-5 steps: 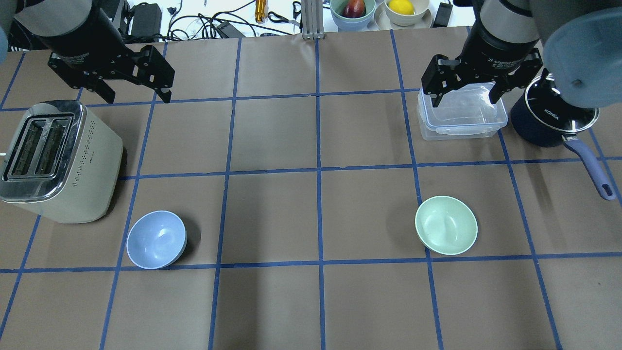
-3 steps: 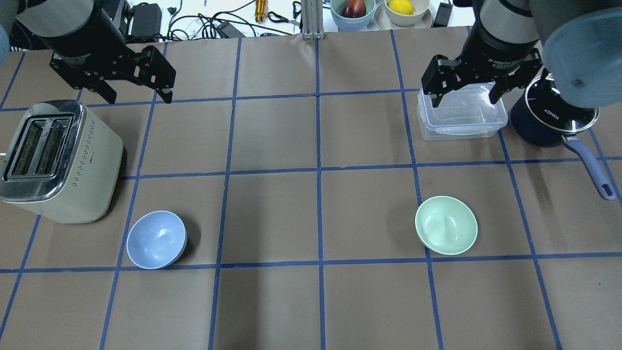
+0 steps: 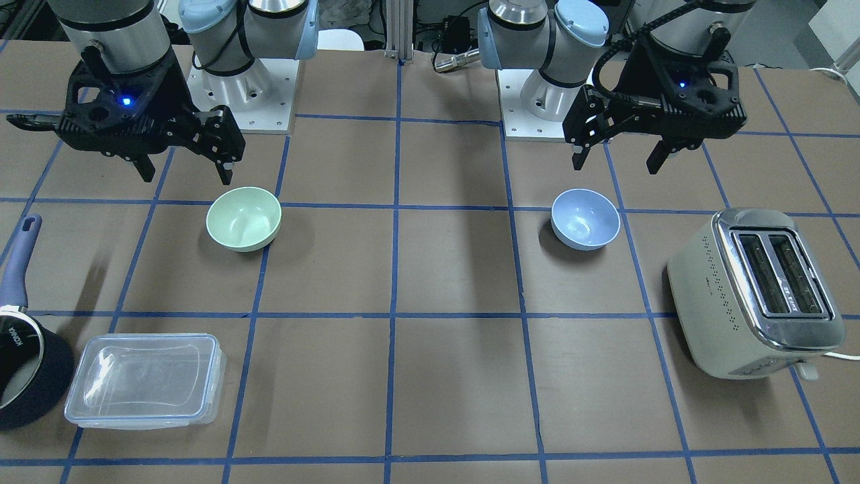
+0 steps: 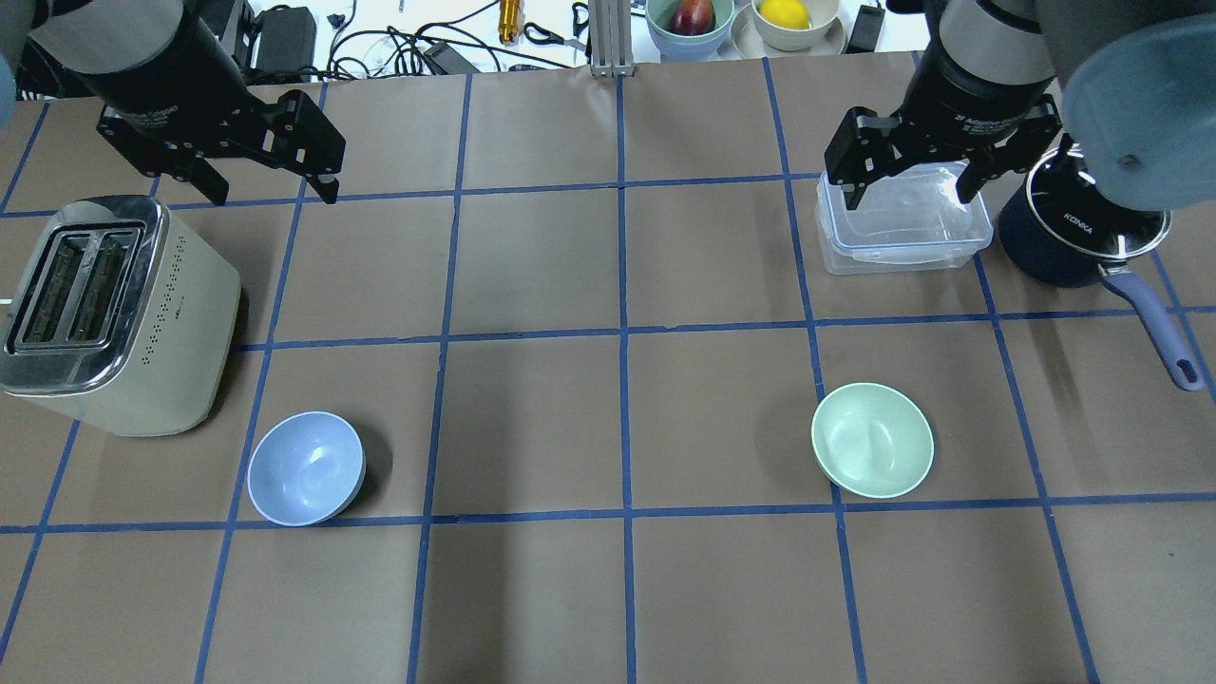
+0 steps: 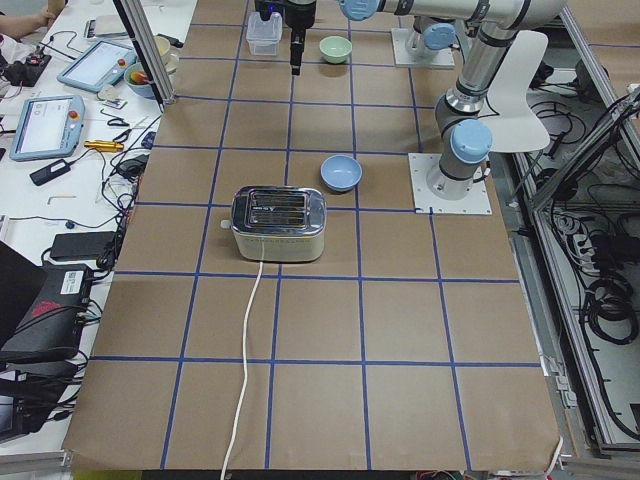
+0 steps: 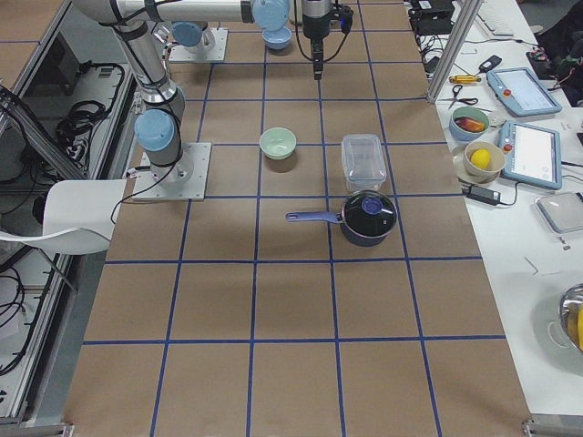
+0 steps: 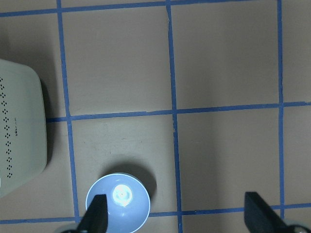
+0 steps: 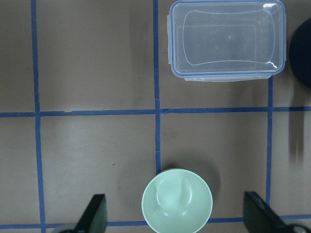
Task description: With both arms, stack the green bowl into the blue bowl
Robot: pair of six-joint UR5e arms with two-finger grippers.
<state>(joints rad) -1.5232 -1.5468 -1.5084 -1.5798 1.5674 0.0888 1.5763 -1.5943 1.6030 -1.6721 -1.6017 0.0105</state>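
The green bowl [image 4: 872, 440] sits upright on the brown table at the right; it also shows in the front view [image 3: 243, 218] and the right wrist view [image 8: 177, 202]. The blue bowl [image 4: 306, 467] sits upright at the left, beside the toaster; it also shows in the front view [image 3: 585, 218] and the left wrist view [image 7: 118, 203]. My left gripper [image 4: 271, 195] is open and empty, high above the table, far behind the blue bowl. My right gripper [image 4: 909, 198] is open and empty, high over the table between the clear container and the green bowl.
A cream toaster [image 4: 114, 313] stands at the left edge. A clear lidded container [image 4: 902, 237] and a dark pot [image 4: 1073, 237] with a blue handle stand at the back right. Bowls of fruit [image 4: 691, 24] and cables lie beyond the far edge.
Both grippers have shifted only very slightly. The bowls have not moved.
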